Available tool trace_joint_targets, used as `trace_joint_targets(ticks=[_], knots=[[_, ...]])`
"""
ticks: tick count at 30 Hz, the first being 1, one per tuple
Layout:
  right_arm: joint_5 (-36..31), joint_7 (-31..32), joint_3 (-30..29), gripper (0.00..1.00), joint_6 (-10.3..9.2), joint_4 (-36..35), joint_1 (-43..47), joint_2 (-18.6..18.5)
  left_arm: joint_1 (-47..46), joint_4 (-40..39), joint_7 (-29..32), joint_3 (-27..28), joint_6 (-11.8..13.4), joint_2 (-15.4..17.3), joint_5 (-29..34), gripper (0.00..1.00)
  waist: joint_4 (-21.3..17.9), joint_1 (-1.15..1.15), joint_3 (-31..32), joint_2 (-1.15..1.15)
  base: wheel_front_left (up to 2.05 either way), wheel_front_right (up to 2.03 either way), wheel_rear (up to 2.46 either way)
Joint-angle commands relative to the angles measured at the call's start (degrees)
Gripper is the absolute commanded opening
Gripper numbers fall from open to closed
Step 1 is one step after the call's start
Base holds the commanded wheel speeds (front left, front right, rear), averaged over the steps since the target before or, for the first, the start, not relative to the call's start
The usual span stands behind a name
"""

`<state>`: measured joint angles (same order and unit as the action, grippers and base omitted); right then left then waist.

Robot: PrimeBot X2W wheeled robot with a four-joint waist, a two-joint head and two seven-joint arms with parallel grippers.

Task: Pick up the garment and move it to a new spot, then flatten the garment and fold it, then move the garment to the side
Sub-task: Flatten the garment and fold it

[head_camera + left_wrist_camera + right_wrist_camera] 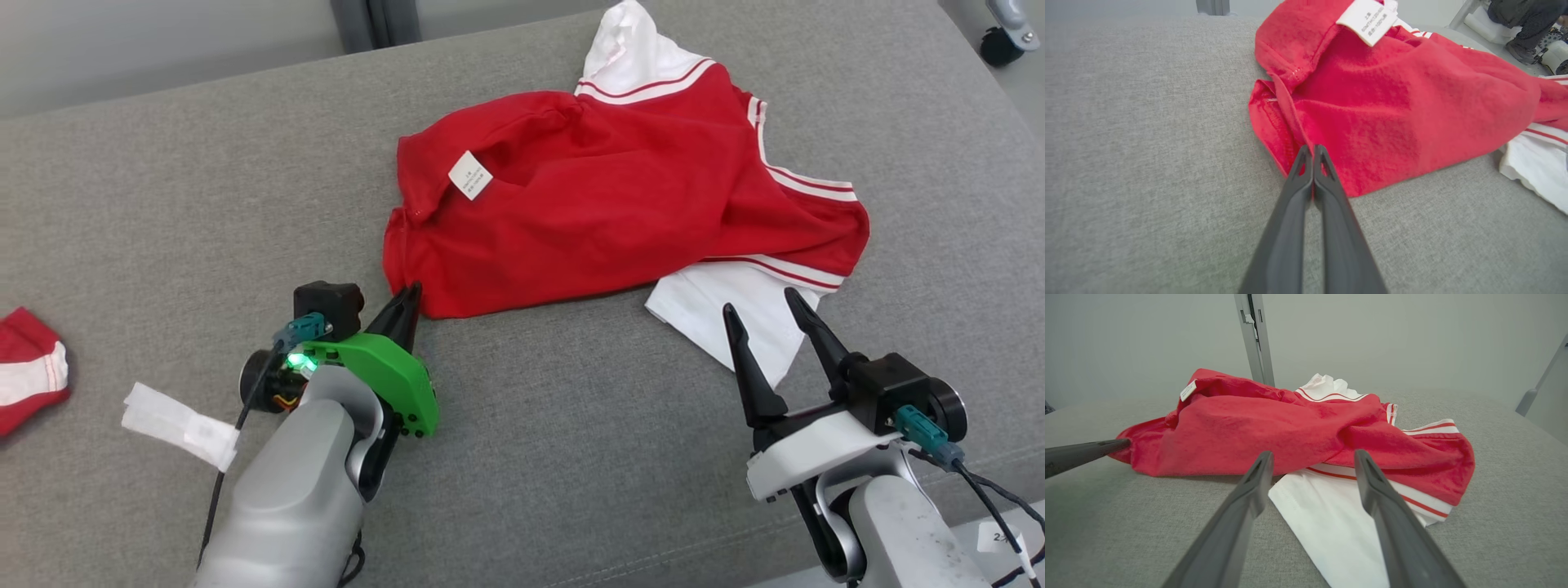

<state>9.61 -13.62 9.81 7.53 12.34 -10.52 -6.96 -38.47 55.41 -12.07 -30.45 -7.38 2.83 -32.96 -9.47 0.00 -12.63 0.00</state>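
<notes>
1. Plainly, the garment (620,188), a red shirt with white striped trim, lay crumpled toward the far middle of the grey cushion (163,204), its white label (470,175) turned up and a white sleeve (727,314) poking out at the near right.
2. The left gripper (406,304) had its fingers pressed together on the red hem at the near-left corner; in the left wrist view the tips (1313,152) sat right on that edge, so I judged it a shallow pinch.
3. The right gripper (767,314) stood with its jaws wide and holding nothing, fingertips just over the white sleeve, one to each side of it in the right wrist view (1313,454).
4. The step in hand looked like taking hold for the lift and move.
5. To do it well, the right gripper should lower until the sleeve sits deep between its fingers, then close on one layer only.
6. The lift ought to be level on both sides, slow at first, so the shallow left pinch does not slip.
7. Keeping the two holds well apart would let the cloth hang open and land flatter.
</notes>
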Motion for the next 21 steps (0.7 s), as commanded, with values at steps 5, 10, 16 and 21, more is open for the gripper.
trace_joint_targets(ticks=[5,10,16,21], knots=[[-0.5,0.4,-1.4,1.0,-0.07,-0.7,1.9,-0.6,6.1,-8.9,-2.3,-1.9,-0.1,1.8,-6.2,0.0,3.9,0.0,2.2,0.0,0.0,0.0,0.0],[-0.4,0.7,-3.1,1.0,-0.07,-1.6,3.2,-0.9,13.4,-20.7,-2.9,-1.4,-0.1,5.3,-10.6,0.0,7.6,0.0,3.1,0.0,0.0,0.0,0.0],[-0.5,1.3,-3.5,1.0,-0.07,-2.7,3.6,-1.0,22.2,-33.1,-2.3,0.4,1.6,9.2,-12.4,0.0,11.2,0.0,3.1,0.0,0.0,0.0,0.0],[-0.5,1.6,-3.4,1.0,-0.07,-3.0,3.5,-0.8,27.3,-42.9,-0.7,1.5,4.0,10.7,-14.8,0.0,12.6,0.0,3.2,0.0,0.0,0.0,0.0]])
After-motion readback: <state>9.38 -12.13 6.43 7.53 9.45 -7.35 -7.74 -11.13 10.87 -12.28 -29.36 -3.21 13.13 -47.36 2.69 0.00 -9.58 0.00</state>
